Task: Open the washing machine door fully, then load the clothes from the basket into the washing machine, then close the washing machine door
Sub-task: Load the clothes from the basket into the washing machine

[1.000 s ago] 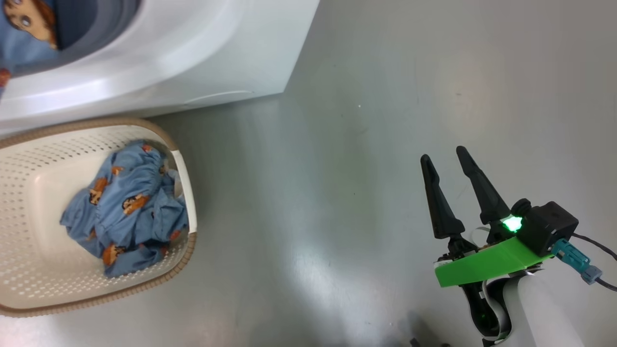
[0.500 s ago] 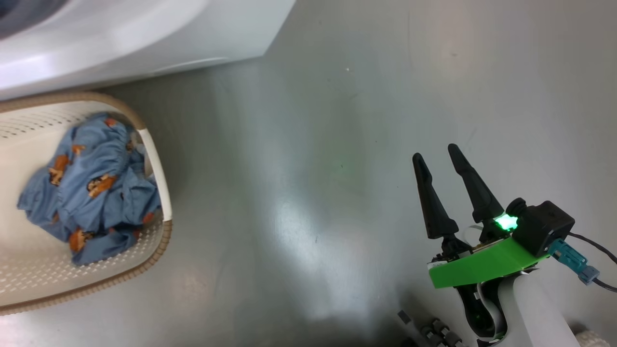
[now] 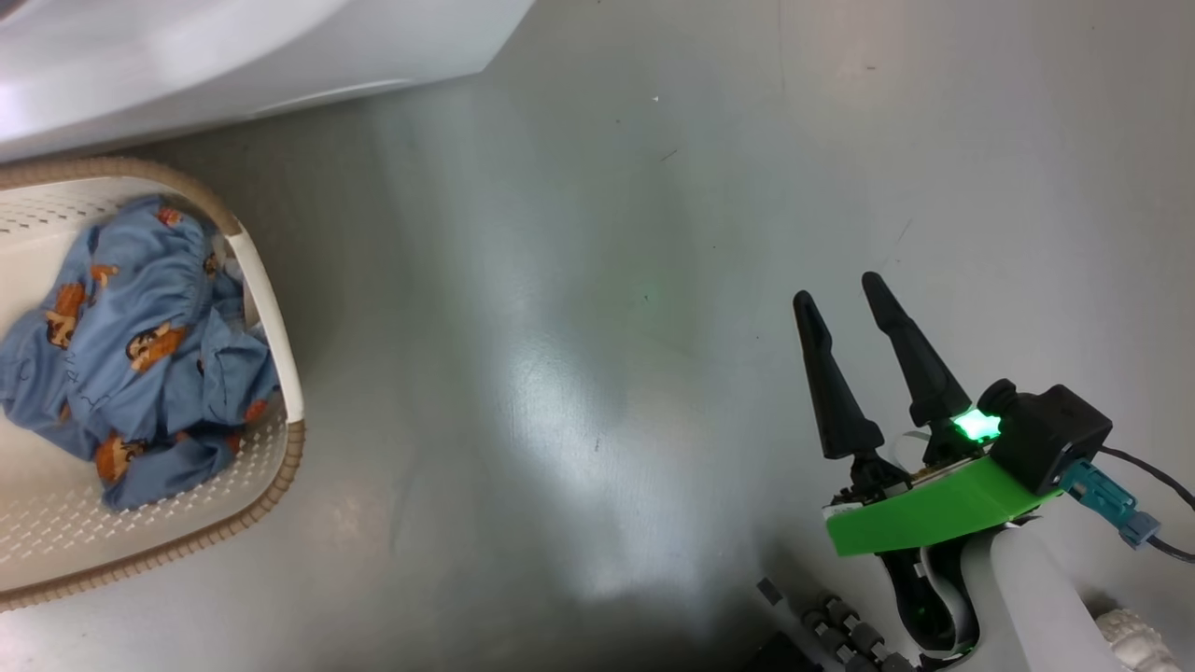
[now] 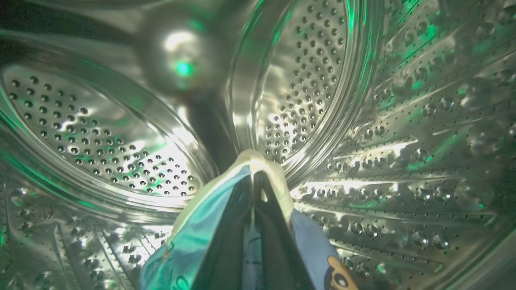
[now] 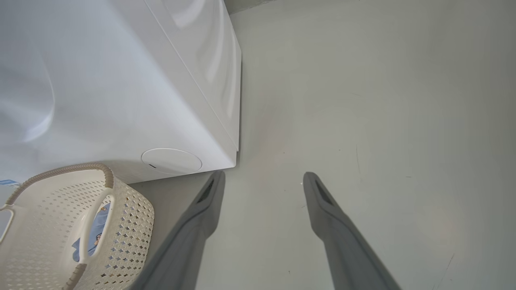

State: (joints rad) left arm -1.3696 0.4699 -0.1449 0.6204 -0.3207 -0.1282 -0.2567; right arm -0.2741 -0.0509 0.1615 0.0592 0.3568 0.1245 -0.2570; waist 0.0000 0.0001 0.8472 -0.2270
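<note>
left fingers [image 4: 229,249]: pressed together, pinching blue cloth [image 4: 189,245], deep in drum [image 4: 322,80] | right fingers [image 3: 831,392]: spread, empty, over floor [image 3: 560,327] | clothes [image 3: 131,355]: in basket [image 3: 271,317], near left beside machine [image 3: 233,47], well left of right fingers; left arm likely nearer

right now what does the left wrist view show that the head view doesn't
Left wrist view adds: the inside of the steel drum, with the left pincer shut on a piece of cloth. Head view adds: the basket on the floor, and the right pincer open and empty above that floor. Shared: the washing machine, seen from within in one and as a white outer shell in the other, and the light blue animal-print clothes, pinched in the drum and heaped in the basket.
</note>
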